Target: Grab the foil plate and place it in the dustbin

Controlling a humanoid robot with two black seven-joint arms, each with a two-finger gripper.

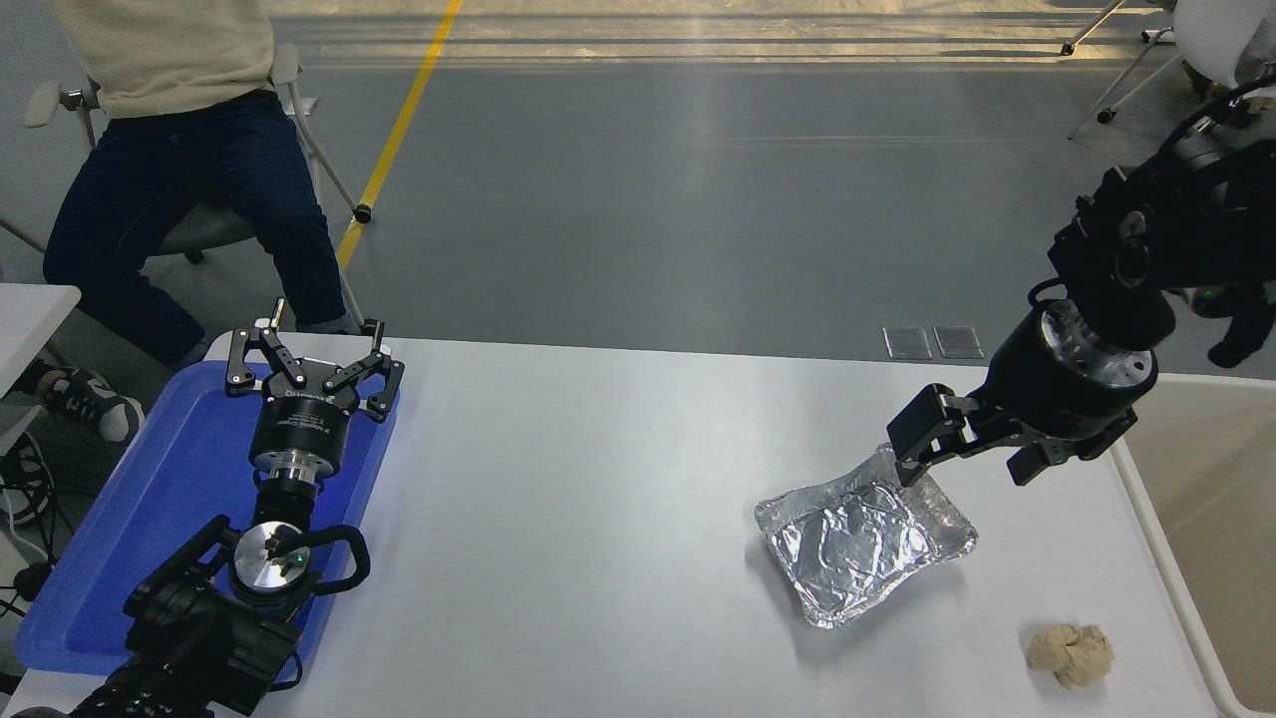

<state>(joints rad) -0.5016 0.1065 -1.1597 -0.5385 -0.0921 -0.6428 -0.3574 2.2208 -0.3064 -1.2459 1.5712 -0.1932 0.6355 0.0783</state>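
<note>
The foil plate (857, 543), shiny, crinkled and silver, lies on the white table (578, 499) at the right of centre. My right gripper (962, 474) is high over the plate's far right corner. Its jaws are apart: one finger (922, 434) only overlaps the plate's far rim in my view, the other is off to the right of the plate. The dustbin (1211, 519), large and beige, stands beside the table's right edge, only partly in view. My left gripper (314, 339) is parked open over the blue tray at the lower left.
A flat blue tray (150, 499) lies at the table's left end under the left arm. A crumpled beige paper ball (1072, 653) lies near the front right. A person (179, 150) sits on a chair beyond the table's far left corner.
</note>
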